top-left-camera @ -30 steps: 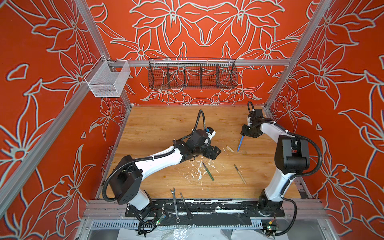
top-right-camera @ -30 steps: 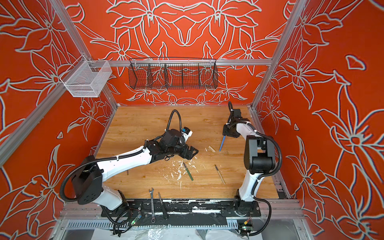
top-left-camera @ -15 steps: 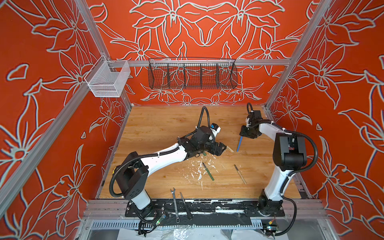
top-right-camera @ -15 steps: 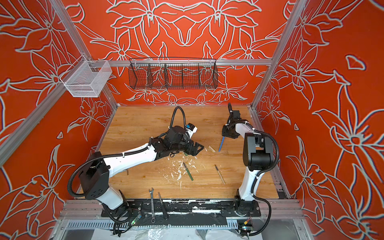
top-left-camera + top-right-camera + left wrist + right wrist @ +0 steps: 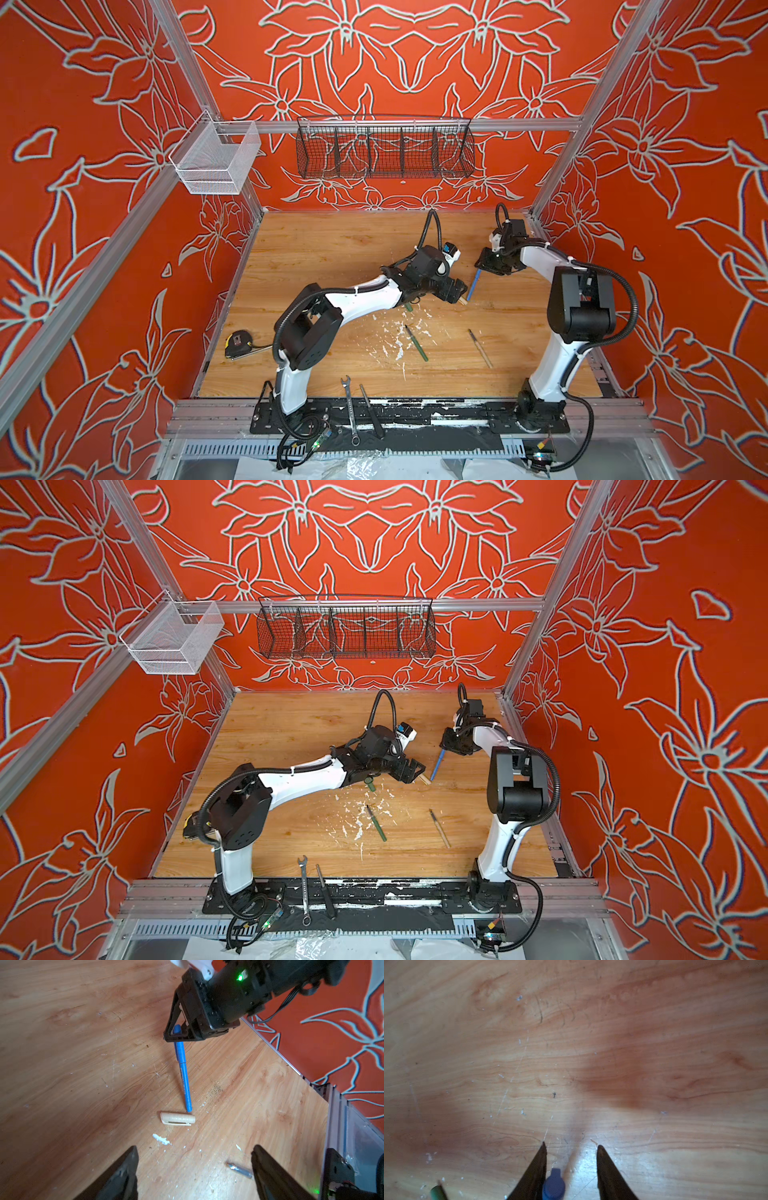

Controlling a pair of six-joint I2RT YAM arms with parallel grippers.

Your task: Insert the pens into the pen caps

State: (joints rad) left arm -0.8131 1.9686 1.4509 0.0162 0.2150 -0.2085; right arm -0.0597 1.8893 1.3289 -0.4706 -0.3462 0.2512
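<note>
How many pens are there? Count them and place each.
3. Blue pen between the open jaws of the right gripper; green pen lying mid-table; tan pen just right of it in both top views. More may be hidden.

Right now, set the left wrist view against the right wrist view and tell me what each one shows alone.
Left wrist view alone: the tan cap lying on the table by the lower end of the blue pen, the pen's whole length, the right tool seen from outside, and the left tool, open and empty. Right wrist view alone: a gap between the pen and one of the right tool's fingers, and a green object at the picture's edge, too blurred to name. Both: the pen's upper end inside the right tool, and the scuffed wooden table.
</note>
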